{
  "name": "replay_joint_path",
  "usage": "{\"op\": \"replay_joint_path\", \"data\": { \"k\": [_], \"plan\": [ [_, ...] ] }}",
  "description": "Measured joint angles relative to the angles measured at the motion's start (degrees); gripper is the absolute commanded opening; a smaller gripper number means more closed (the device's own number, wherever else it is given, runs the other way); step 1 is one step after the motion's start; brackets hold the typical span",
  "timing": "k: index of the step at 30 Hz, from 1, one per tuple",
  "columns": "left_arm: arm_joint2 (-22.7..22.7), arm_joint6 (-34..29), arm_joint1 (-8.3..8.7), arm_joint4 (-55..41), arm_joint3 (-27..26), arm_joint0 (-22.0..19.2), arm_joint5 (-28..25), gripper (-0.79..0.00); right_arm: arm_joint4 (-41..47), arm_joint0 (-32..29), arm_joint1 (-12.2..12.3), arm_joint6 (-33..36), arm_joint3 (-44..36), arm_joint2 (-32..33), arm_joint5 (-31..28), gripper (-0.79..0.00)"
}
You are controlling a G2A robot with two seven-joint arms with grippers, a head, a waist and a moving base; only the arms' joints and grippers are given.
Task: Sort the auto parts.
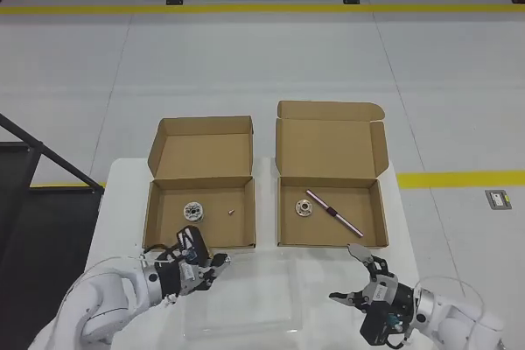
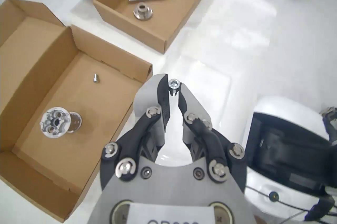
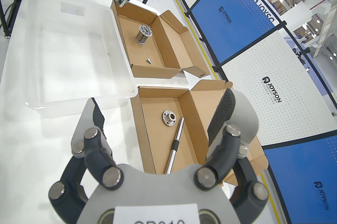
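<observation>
My left gripper (image 2: 173, 89) is shut on a small silver bolt (image 2: 173, 84), held over the edge of the clear tray (image 2: 210, 77) beside the left cardboard box (image 2: 34, 61). In the top view that left gripper (image 1: 219, 260) is just in front of the left box (image 1: 155, 219). This box holds a round toothed hub (image 2: 56, 122) and a small screw (image 2: 96, 78). The right box (image 1: 376, 219) holds a flange (image 3: 169, 118) and a steel rod (image 3: 176, 143). My right gripper (image 3: 159, 98) stands open with nothing in it, near that box's front wall, right gripper (image 1: 350, 276).
The clear plastic tray (image 1: 245, 302) lies on the white table between the two arms, in front of both boxes. Both box lids (image 1: 328, 144) stand folded back at the far side. A black frame (image 1: 17, 175) is left of the table.
</observation>
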Motion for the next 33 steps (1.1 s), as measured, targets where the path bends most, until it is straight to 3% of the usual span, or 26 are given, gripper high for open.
{"op": "replay_joint_path", "data": {
  "k": [4, 7, 16, 19, 25, 29, 33],
  "plan": [
    [-3.0, 8.6, 0.11, -4.2, 2.9, 1.8, -4.2, -0.785, 0.0, 0.0, 0.0, 0.0, 0.0, 0.0, 0.0, 0.000],
    [-3.4, 10.9, 0.15, -5.9, 3.7, 2.0, -7.0, -0.785, 0.0, 0.0, 0.0, 0.0, 0.0, 0.0, 0.0, 0.000],
    [-3.5, 10.8, 0.12, -5.5, 3.7, 2.0, -6.3, -0.785, 0.0, 0.0, 0.0, 0.0, 0.0, 0.0, 0.0, 0.000],
    [-2.3, 9.3, -0.27, -5.1, 3.8, 1.1, -0.3, -0.785, 0.0, 0.0, 0.0, 0.0, 0.0, 0.0, 0.0, 0.000],
    [4.6, 0.6, -1.57, -5.3, 8.7, -8.4, 13.2, -0.785, 0.0, 0.0, 0.0, 0.0, 0.0, 0.0, 0.0, 0.000],
    [11.9, -5.7, -3.08, -4.2, 15.2, -16.8, 18.0, -0.785, 0.0, 0.0, 0.0, 0.0, 0.0, 0.0, 0.0, 0.000],
    [19.5, -6.7, -5.11, 2.2, 22.2, -23.5, 23.1, -0.785, 0.0, 0.0, 0.0, 0.0, 0.0, 0.0, 0.0, 0.000]
  ]
}}
